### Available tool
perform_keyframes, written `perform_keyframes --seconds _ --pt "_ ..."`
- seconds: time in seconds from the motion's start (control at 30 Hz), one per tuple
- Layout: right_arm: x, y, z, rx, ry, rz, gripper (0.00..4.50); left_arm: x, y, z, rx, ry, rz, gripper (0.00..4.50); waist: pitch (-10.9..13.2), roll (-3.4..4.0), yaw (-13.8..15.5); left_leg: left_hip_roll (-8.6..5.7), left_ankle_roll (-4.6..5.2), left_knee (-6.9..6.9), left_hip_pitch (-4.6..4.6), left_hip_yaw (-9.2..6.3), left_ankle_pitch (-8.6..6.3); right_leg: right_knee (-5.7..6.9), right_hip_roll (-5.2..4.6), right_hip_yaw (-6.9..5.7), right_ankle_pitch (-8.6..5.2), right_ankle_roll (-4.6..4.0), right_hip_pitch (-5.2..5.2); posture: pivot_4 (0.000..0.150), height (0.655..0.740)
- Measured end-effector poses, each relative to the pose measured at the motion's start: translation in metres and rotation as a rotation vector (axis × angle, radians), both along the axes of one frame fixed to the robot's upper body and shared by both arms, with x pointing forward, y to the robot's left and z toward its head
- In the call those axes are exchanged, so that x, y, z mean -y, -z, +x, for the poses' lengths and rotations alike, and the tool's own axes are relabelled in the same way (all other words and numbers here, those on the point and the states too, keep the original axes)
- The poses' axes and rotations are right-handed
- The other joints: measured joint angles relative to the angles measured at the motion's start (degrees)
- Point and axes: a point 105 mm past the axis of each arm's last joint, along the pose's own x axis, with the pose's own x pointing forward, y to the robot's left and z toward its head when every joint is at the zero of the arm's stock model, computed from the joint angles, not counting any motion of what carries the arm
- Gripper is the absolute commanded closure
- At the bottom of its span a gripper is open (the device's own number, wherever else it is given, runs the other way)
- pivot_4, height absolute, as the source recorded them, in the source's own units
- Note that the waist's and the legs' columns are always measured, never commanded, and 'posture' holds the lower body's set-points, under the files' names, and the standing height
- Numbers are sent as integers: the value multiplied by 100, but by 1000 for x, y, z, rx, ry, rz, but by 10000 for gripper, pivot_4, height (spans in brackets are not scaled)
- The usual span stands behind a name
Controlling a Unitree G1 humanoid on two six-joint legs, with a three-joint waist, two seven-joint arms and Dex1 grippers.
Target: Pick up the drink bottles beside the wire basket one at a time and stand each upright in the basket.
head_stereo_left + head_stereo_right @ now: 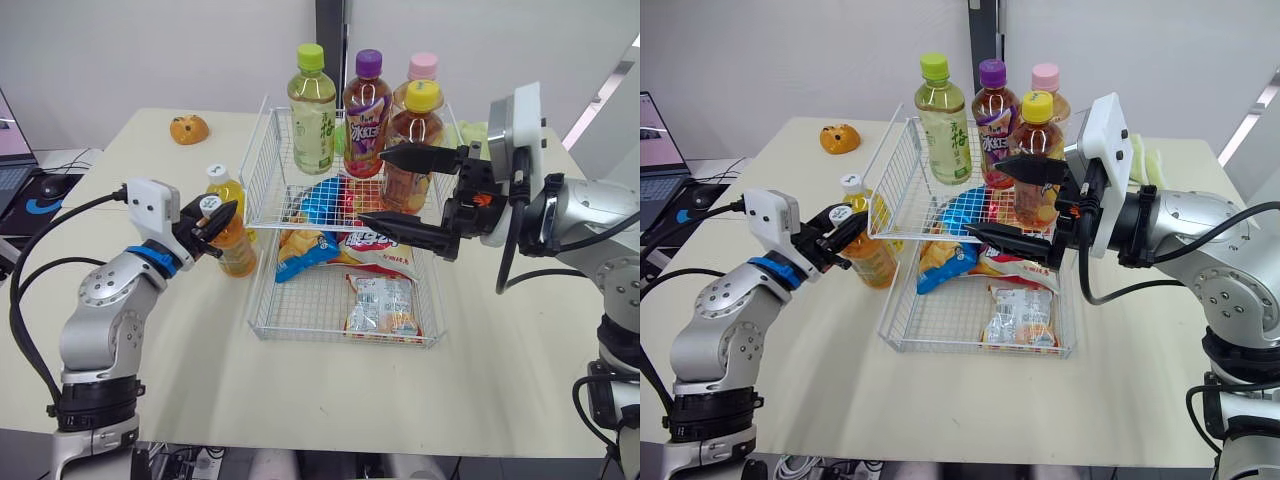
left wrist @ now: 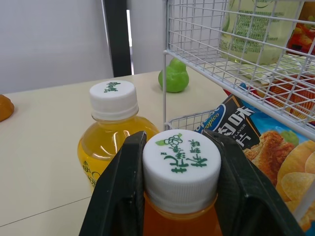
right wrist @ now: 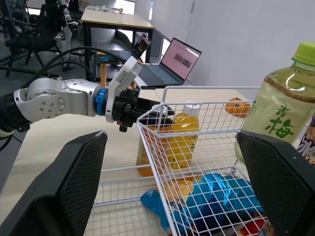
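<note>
Two bottles stand on the table left of the wire basket (image 1: pixel 338 338). My left gripper (image 1: pixel 214 215) is shut on the white cap (image 2: pixel 181 162) of the nearer one, an orange drink bottle (image 1: pixel 238 252). Just behind it stands a yellow drink bottle (image 2: pixel 114 123), free of the gripper. Several bottles stand upright at the basket's far end, among them one with a green cap (image 1: pixel 311 110) and one with a yellow cap (image 1: pixel 414 135). My right gripper (image 1: pixel 372 188) hangs open over the basket's right side, close to the yellow-capped bottle, with nothing between its fingers (image 3: pixel 74 189).
Snack bags (image 1: pixel 382 300) lie on the basket floor. An orange toy (image 1: pixel 189 128) sits at the far left of the table, a green toy (image 2: pixel 173 78) behind the basket. A laptop and mouse (image 1: pixel 52 186) rest on a side desk to the left.
</note>
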Motion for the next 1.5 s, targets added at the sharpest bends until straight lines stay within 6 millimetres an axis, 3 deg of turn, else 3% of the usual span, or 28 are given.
perform_keyframes --seconds 0.17,0.33,0.5,0.63,0.77,0.93,1.07,1.23,1.37,1.5 --pt "0 0 1 3 1 1 0 -10 -20 -12 -39 99 -69 31341 4 -3 -8 2 -14 1 -24 -3 8 0 1 -5 0 0 -21 1500 7400" --pt "2 -6 7 26 -2 23 0 -31 -89 -28 2 186 4 31341 13 -17 -11 1 -16 2 -46 0 9 0 3 -4 0 0 -46 1500 7400" --pt "-1 -9 11 45 -12 36 0 -30 -131 -42 -11 313 11 31341 15 -14 -3 -1 -16 2 -58 4 9 -3 2 -1 0 1 -60 1500 7400" --pt "-1 -8 11 47 -23 31 0 -19 -166 -51 23 412 46 31341 15 -15 23 -3 -16 2 -62 8 9 -3 2 0 0 1 -66 1500 7400" --pt "4 -8 11 51 -13 10 0 5 -202 -55 70 553 64 31341 16 -15 55 -6 -16 8 -62 13 9 6 3 5 -1 1 -69 1500 7400" --pt "18 -15 9 81 53 -1 0 58 -239 -64 160 806 94 31341 16 -14 131 -7 -16 10 -61 19 9 5 3 12 -1 1 -69 1500 7400" --pt "22 -14 5 83 100 -7 0 91 -233 -51 143 925 92 31341 18 -7 127 -4 -16 12 -57 23 11 15 3 18 0 0 -71 1500 7400" --pt "33 -13 -2 87 194 -6 0 124 -197 -20 121 966 121 31341 21 -1 101 -2 -17 11 -53 28 12 18 3 24 0 0 -73 1500 7400" --pt "37 -14 -8 92 241 2 0 137 -168 17 131 862 153 31341 22 0 94 -3 -17 11 -56 33 12 18 5 28 0 -1 -78 1500 7400" --pt "42 -12 -12 83 285 -1 0 151 -155 23 141 887 145 31341 22 0 115 -5 -17 6 -61 34 11 7 3 28 0 -1 -77 1500 7400"
